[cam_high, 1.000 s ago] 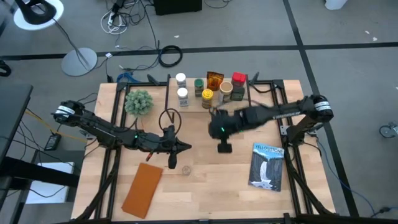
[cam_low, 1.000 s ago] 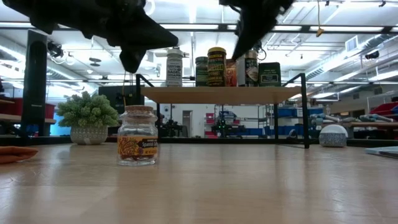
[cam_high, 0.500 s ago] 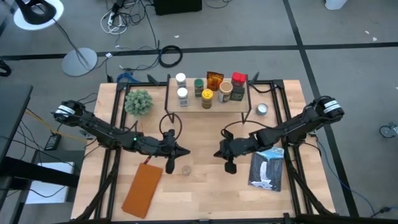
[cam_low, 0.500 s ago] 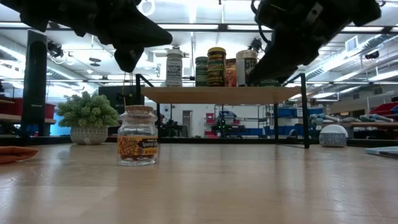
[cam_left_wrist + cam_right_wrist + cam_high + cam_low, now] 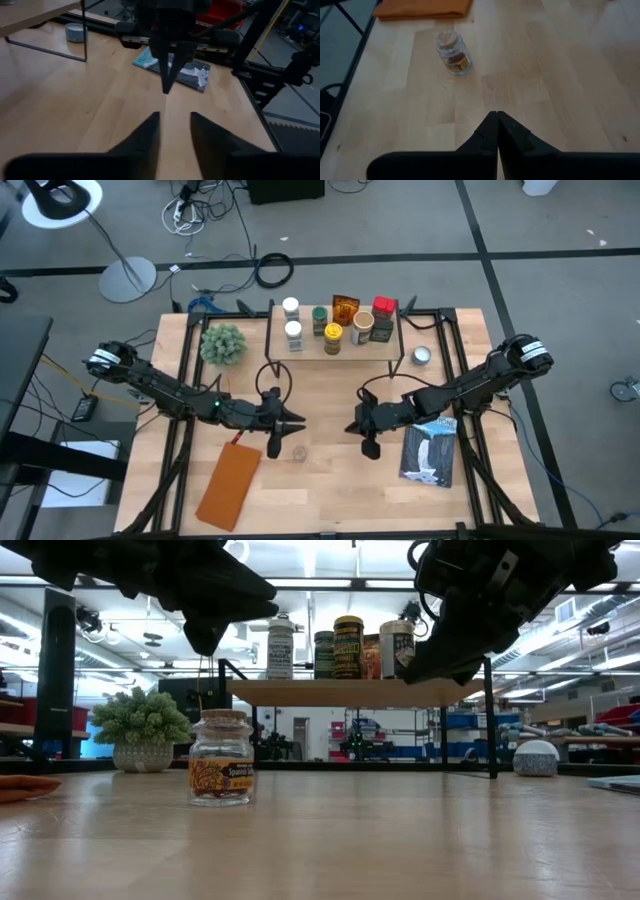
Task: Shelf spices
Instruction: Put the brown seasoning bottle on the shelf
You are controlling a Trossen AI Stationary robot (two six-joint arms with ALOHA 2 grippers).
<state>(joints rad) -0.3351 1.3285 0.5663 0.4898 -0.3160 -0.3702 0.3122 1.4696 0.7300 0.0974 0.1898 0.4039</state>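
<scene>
Clear glass with a tan cork lid and an orange-and-black label, the small spice jar (image 5: 221, 757) stands upright on the light wooden tabletop (image 5: 330, 480), well short of the low plank-topped shelf with thin black legs (image 5: 335, 352), where eight other spice containers (image 5: 340, 320) are lined up. The left gripper (image 5: 297, 423) hovers just above and beside the jar, fingers slightly parted and holding nothing. The right gripper (image 5: 352, 427) hangs nearby, fingers pressed together, empty.
</scene>
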